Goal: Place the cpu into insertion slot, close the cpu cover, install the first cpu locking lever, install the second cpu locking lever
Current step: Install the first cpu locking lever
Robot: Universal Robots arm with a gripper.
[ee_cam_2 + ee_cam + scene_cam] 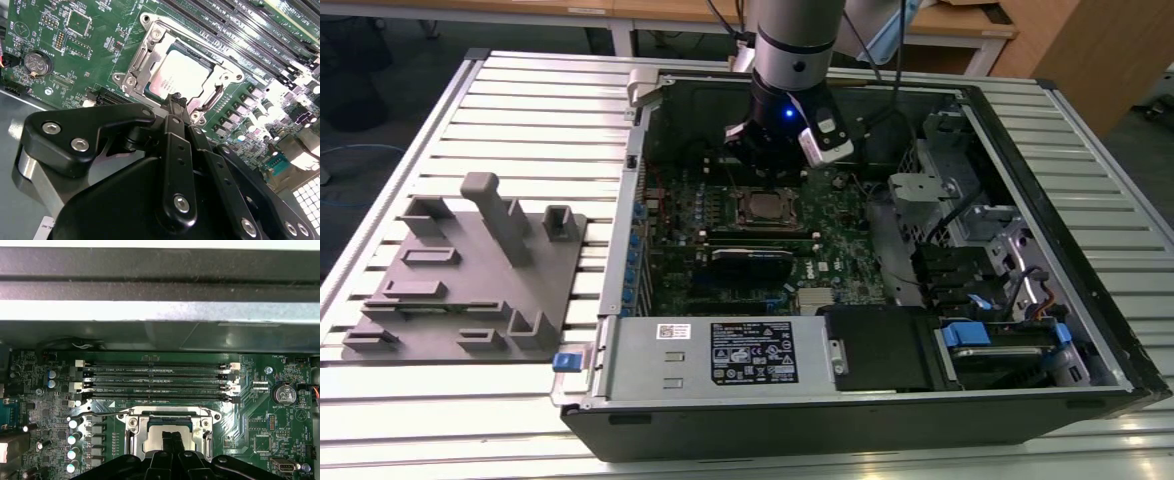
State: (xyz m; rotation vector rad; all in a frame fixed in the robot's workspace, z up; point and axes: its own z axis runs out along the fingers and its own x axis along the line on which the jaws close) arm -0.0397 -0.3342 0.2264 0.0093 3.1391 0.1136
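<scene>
Slatted metal table point(520, 110); wooden desks behind it at 12 o'clock in the exterior view. Open computer case point(854, 430) lies flat on the table, with a grey fixture block point(454, 290) at its 9 o'clock. Gripper point(175, 98) hangs just above the socket, fingers pressed together, nothing between them. Insertion slot point(197, 56) sits at 10 o'clock from the case's middle. Cpu cover point(141, 60) lies flat around the cpu point(180, 77). Chip sits level in the slot, metal top up; square, edges parallel to the rim.

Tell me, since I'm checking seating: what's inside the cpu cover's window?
The cpu fills the cpu cover window, lying flat. The fingers hide one edge; what lies beneath it is covered.
</scene>
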